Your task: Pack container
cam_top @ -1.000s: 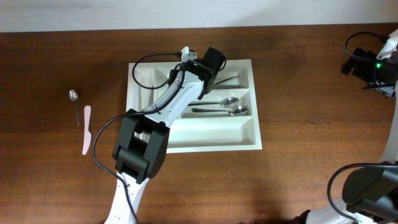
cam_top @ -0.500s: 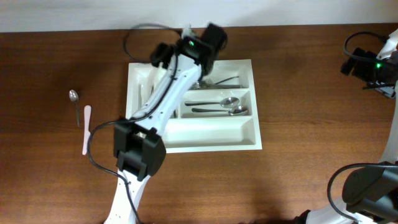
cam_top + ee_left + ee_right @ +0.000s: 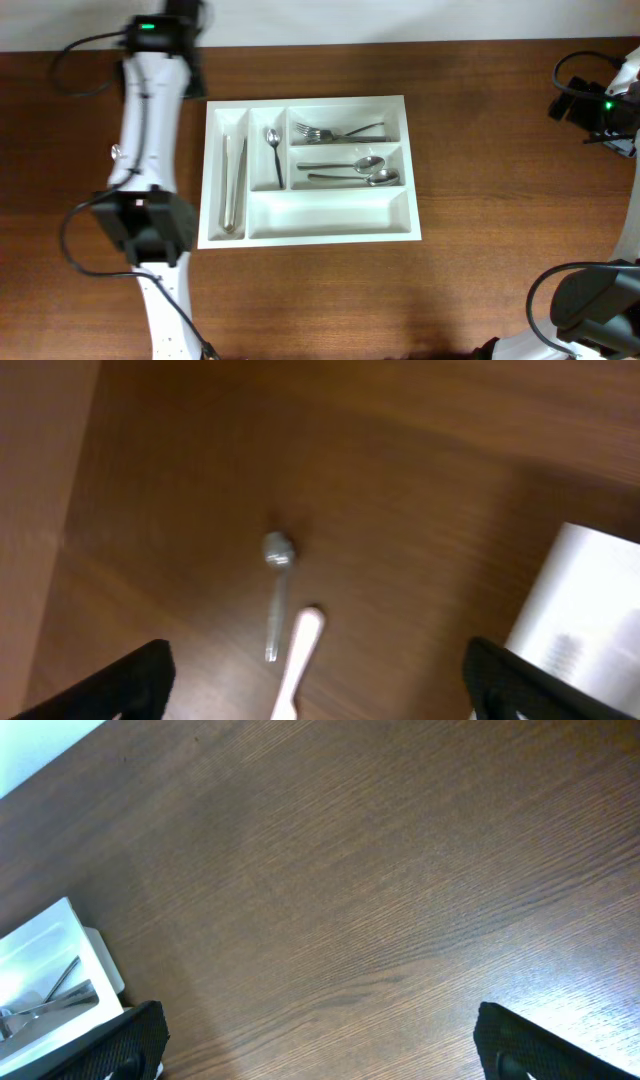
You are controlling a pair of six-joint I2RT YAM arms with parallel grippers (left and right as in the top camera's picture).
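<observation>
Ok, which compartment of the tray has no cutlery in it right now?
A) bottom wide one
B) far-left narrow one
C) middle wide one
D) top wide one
A: the bottom wide compartment of the container shows only bare white plastic, while forks, spoons and long metal pieces lie in the others named.

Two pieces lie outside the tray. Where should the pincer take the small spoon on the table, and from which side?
Take the spoon by its thin handle just below the bowl, probably from straight above, closing across it. It lies flat on the wood, and the pale utensil crowds the handle's lower end.
</observation>
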